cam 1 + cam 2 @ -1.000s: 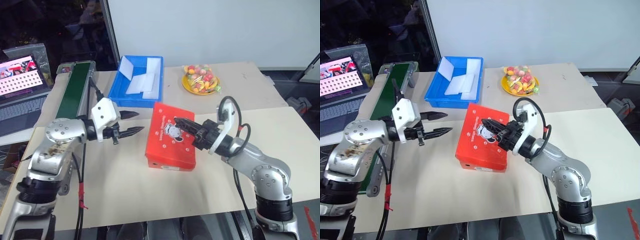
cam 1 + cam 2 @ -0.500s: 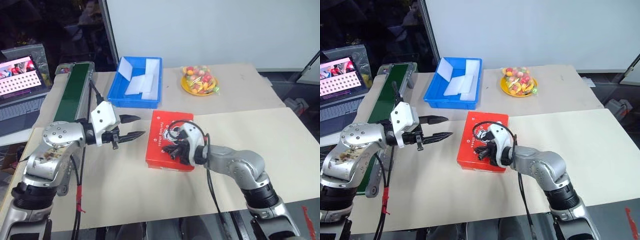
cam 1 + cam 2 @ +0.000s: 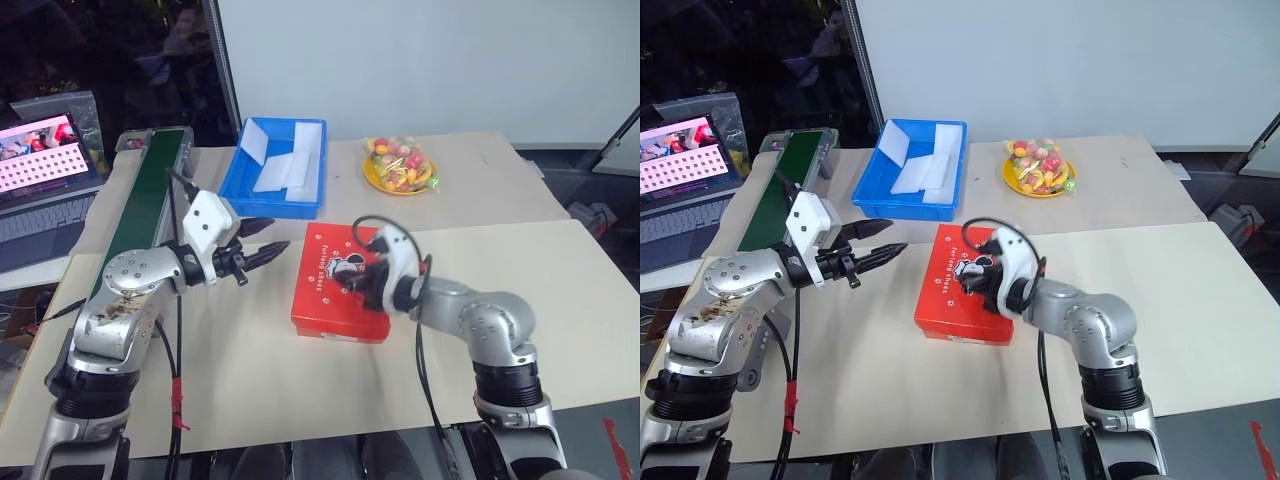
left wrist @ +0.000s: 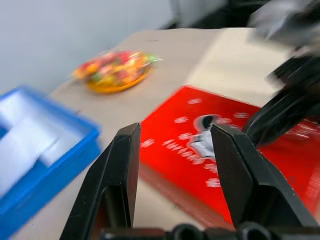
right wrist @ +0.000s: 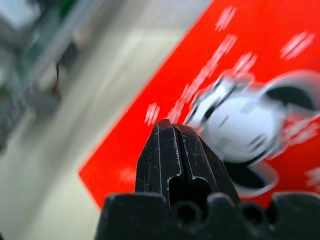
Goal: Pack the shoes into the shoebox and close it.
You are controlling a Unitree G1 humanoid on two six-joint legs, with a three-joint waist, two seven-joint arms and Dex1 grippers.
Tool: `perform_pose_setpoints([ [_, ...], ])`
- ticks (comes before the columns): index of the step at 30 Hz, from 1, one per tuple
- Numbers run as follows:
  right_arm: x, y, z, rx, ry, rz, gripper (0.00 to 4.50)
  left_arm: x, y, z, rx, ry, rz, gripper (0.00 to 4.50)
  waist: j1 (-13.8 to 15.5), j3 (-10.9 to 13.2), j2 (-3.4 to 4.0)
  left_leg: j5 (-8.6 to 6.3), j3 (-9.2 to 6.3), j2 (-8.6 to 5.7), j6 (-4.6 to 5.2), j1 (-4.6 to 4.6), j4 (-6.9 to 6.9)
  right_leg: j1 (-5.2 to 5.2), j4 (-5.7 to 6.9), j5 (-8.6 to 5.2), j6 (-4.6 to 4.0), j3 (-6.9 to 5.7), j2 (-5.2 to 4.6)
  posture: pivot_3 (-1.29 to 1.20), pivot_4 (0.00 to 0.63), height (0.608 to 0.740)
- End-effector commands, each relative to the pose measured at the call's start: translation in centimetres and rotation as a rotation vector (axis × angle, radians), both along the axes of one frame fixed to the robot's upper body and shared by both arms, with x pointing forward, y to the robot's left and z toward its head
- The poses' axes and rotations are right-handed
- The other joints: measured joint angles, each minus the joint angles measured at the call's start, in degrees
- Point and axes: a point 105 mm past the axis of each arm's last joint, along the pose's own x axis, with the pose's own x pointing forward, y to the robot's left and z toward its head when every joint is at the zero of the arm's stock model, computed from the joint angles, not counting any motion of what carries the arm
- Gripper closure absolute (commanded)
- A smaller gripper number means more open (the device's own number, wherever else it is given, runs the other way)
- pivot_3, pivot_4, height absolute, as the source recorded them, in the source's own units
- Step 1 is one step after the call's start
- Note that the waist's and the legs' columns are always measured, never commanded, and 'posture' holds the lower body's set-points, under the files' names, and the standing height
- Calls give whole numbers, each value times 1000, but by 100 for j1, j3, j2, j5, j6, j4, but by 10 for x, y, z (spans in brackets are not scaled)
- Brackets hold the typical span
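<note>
Left eye view: right tool (image 3: 352, 281) pinched closed over lidded shoebox (image 3: 322, 300), left tool (image 3: 266, 240) half-spread, empty.

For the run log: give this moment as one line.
shoebox: lid down, on table | right gripper: shut, empty, over lid logo | left gripper: open, empty, left of box | shoes: unseen

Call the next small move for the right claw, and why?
Probably lift the right claw straight up off the shoebox. The red lid already lies flat and closed, the shut claw sits over the logo at the lid's middle, and no shoes lie on the table. The left claw hangs open, clear of the box's left side. Pressing further looks unnecessary.
</note>
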Motion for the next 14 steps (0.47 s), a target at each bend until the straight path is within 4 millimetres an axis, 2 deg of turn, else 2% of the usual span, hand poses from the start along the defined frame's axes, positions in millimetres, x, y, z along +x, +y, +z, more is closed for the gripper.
perform_pose_setpoints([
  [1,-2,-37,42,164,-133,-110,4486,10,20,8,-143,-32,229,2142,8,0,2,0,-1,0,0,-5,0,-4,0,0,0,0,0,0,150,740],
  [2,-2,-57,40,131,-154,-182,4486,11,26,2,-179,-14,295,2142,25,-1,2,0,-3,-1,0,-18,0,-18,0,0,0,2,-2,0,150,740],
  [4,2,-96,24,-28,-155,-368,4486,10,35,-6,-241,6,386,2142,64,-1,2,0,-2,-4,0,-59,0,-52,22,2,0,2,-4,0,150,740],
  [6,3,-126,15,-179,-182,-514,4486,8,44,-11,-287,18,462,2142,105,0,0,0,4,-9,-1,-68,1,-65,33,1,1,2,-10,0,150,740],
  [7,3,-139,13,-198,-189,-585,4486,7,50,-13,-308,26,506,2142,112,0,1,0,9,-9,-1,-80,3,-76,33,1,1,2,-9,0,150,740],
  [10,3,-157,16,-175,-242,-705,4486,5,66,-19,-360,36,609,2142,84,0,1,4,21,-10,-8,-73,5,-80,45,1,0,13,-11,0,150,740],
  [14,10,-159,17,-177,-294,-778,4486,3,80,-29,-367,31,701,2142,73,0,2,5,31,-7,-9,-29,5,-43,25,4,-5,22,-6,0,150,740],
])
